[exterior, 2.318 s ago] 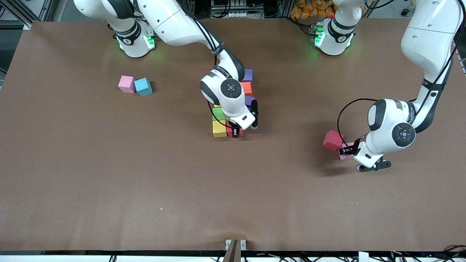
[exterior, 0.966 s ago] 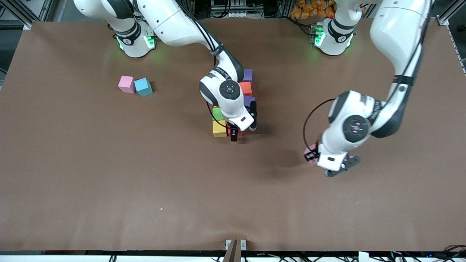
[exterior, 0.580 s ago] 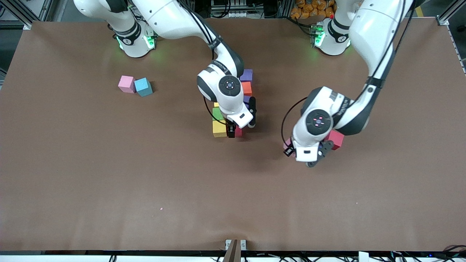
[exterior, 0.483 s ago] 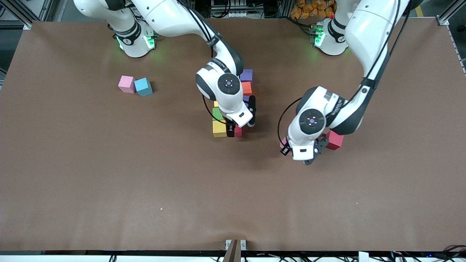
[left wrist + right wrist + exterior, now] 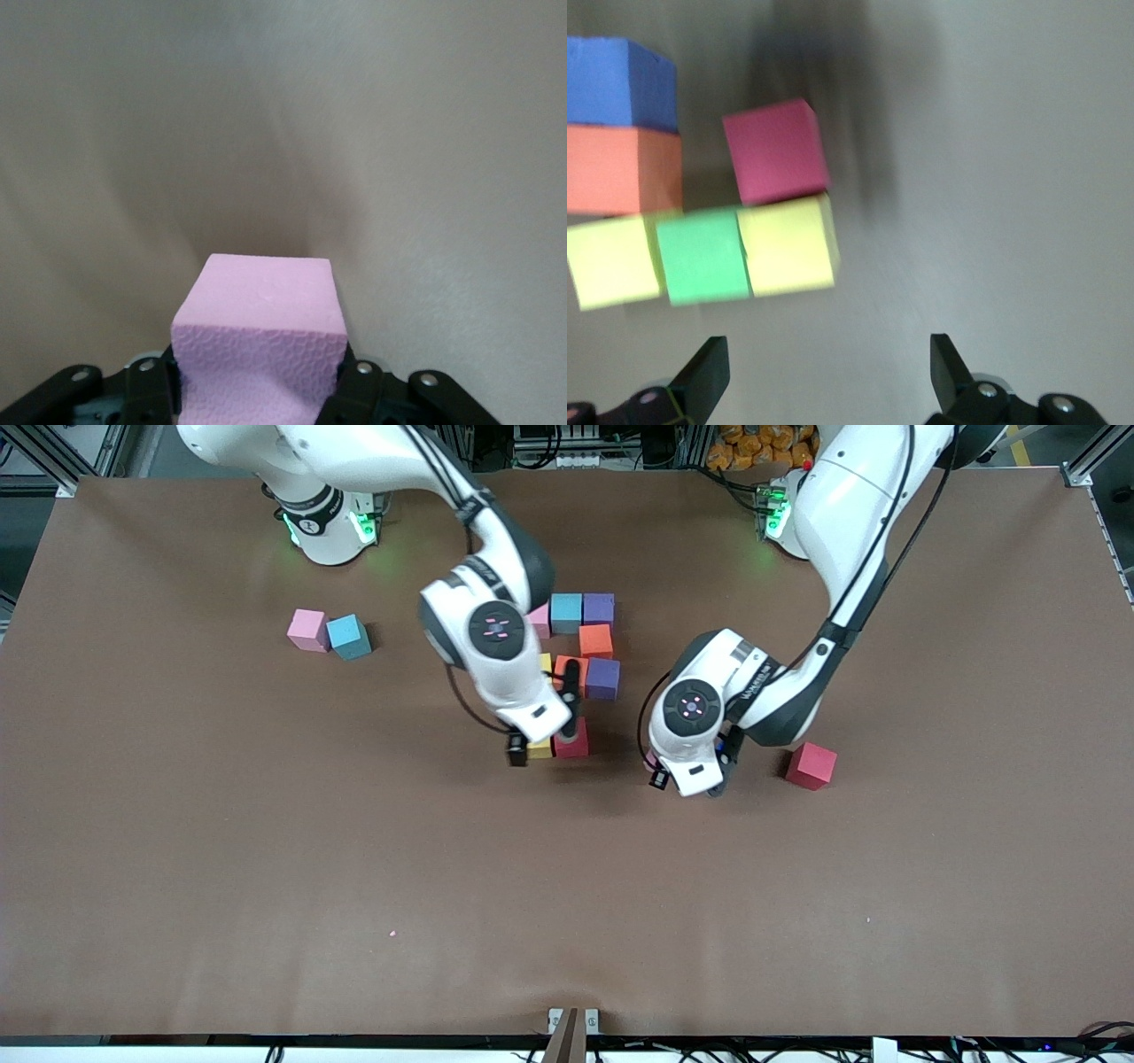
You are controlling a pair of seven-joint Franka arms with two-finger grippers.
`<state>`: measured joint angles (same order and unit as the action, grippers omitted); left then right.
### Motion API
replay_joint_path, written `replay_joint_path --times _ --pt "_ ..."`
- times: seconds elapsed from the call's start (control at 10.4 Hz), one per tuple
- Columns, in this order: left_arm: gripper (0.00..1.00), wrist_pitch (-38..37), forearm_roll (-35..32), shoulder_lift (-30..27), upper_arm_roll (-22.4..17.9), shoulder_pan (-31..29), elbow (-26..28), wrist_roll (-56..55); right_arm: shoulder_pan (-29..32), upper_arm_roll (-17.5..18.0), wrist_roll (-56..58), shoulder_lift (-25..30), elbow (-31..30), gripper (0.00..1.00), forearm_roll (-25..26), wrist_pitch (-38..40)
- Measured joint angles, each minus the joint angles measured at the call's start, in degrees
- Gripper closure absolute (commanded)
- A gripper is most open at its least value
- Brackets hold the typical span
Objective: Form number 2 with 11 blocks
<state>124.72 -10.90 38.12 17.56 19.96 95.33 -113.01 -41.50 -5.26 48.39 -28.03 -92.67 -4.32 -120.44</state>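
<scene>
In the front view, the partly built number 2 [image 5: 576,669] sits mid-table: pink, blue and purple cubes in the row farthest from the camera, then an orange cube, then a row ending in a purple one, with a yellow and a red cube [image 5: 571,741] nearest the camera. The right gripper [image 5: 532,746] hangs over the yellow cube, much of the figure hidden under that arm. The left gripper [image 5: 675,776] hovers over bare table [image 5: 266,850] toward the left arm's end of the figure, a loose red block [image 5: 811,765] beside it. A pink block [image 5: 307,630] and a blue block [image 5: 348,637] touch near the right arm's base.

In the left wrist view, the fingers [image 5: 361,379] are clamped on a pink cube [image 5: 261,332].

In the right wrist view, the fingers [image 5: 950,367] stand wide apart, holding nothing, over bare table just beside the yellow, green and yellow row [image 5: 704,255].
</scene>
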Motion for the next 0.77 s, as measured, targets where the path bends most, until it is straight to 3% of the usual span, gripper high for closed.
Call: replay_joint_path --times 0.29,0.58,0.77 --pt "0.56 7.38 -0.03 0.14 -0.07 3.49 4.04 -12.85 8.88 -0.2 0.47 9.91 -2.17 0.0 0.0 1.19" --pt "0.57 8.33 -0.03 0.13 -0.08 4.96 4.36 -20.6 18.86 0.18 1.1 17.9 -2.8 0.0 0.0 9.3" --pt "0.57 9.48 -0.03 0.17 -0.14 5.4 4.6 -22.99 24.51 2.85 -1.39 21.81 -3.22 0.0 0.05 10.79"
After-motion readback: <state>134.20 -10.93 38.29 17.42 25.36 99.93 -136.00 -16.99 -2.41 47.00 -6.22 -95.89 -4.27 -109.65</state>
